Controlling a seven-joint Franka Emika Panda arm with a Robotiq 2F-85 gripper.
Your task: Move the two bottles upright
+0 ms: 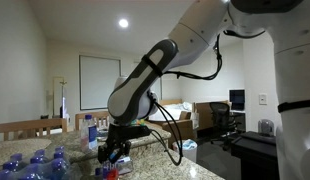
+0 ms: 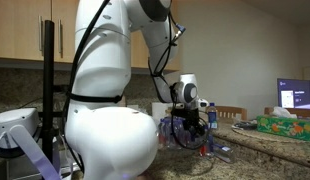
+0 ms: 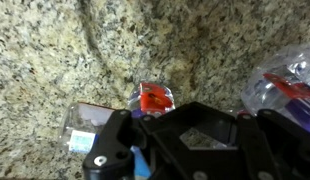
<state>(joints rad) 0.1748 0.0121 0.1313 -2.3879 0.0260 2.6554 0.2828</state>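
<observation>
Surface: speckled granite counter (image 3: 55,50) in brown, grey and black, bare across most of the wrist view.
My claw (image 1: 114,155): black, pointing down, low over the counter and away from its edges. The fingers are closed right down. I cannot tell whether anything is pinched between them.
My arm (image 1: 145,75): white, curving down to the counter from above in both exterior views.
Clear bottle (image 3: 83,128): lying on its side on the counter just beside my claw, apart from the pack.
Other bottle (image 3: 285,85): clear, with blue and red on its band, at the margin of the wrist view on the opposite side of my claw. I cannot tell whether it is upright or lying.
Red item (image 3: 155,97): small, on the counter between the two bottles, close against my claw. It is too blurred to name.
Pack of bottles (image 1: 35,165): blue caps, bunched at the counter edge nearest the camera in an exterior view.
Tissue box (image 2: 285,122): green, towards one end of the counter.
Room, walls: pale, with a white screen (image 1: 99,82) hung on the far one.
Room, ceiling: one round light (image 1: 123,22), lit.
Room, fittings: wooden cabinets (image 2: 25,30) above the counter.
Room, furniture: wooden chairs (image 1: 35,127) behind the counter; an office chair (image 1: 225,122) and a monitor (image 2: 295,95) further back.
</observation>
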